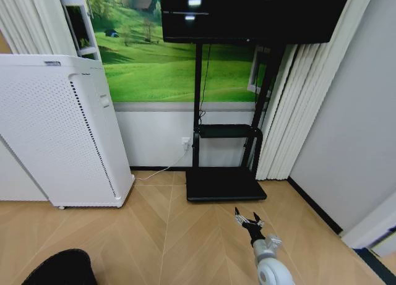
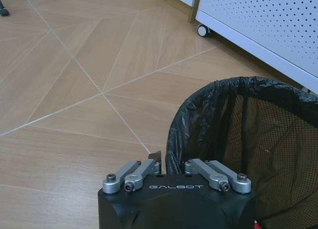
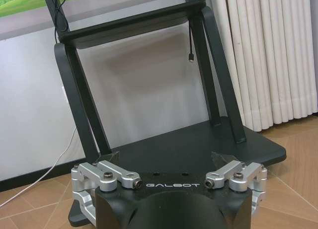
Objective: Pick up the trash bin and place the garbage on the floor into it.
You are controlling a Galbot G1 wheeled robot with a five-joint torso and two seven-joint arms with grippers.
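Note:
The trash bin (image 2: 248,139) is a black mesh bin lined with a black bag, standing on the wooden floor in the left wrist view. My left gripper (image 2: 169,162) is shut on its near rim, with one fingertip (image 2: 155,155) outside the rim and the other hidden behind the bag. A tiny red speck (image 2: 256,222) lies inside the bin by the gripper body; I cannot tell what it is. The garbage is otherwise out of view. My right gripper (image 1: 248,219) hangs open over bare floor in front of the TV stand's base (image 1: 225,185), holding nothing.
The white perforated appliance (image 1: 59,130) stands on small wheels (image 2: 202,30) close behind the bin. The black TV stand (image 3: 149,85), a white cable, curtains and a grey wall close off the back and right. A black rounded form (image 1: 59,266) sits at the lower left edge.

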